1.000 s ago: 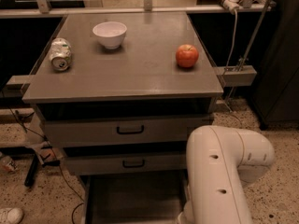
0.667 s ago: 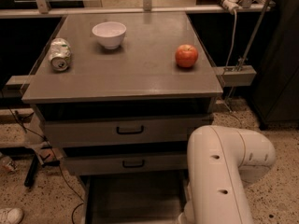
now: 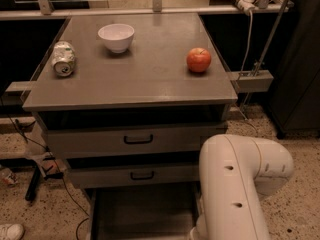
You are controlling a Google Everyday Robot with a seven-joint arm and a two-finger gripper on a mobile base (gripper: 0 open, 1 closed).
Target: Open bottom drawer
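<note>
The plain grey bottom drawer (image 3: 142, 211) seems pulled out near me, under the flat grey surface (image 3: 150, 81), above speckled stone floor (image 3: 300, 184). My gripper hides below my white arm (image 3: 235, 184); I cannot tell its state.

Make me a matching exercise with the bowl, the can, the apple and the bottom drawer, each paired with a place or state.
1 bowl
2 can
3 apple
4 bottom drawer

A pulled out
B lying on its side
C red, on the right
D white, upright

Pairs: 1-D, 2-B, 3-C, 4-A.
The gripper is out of view, beyond the arm at the picture's lower edge.
</note>
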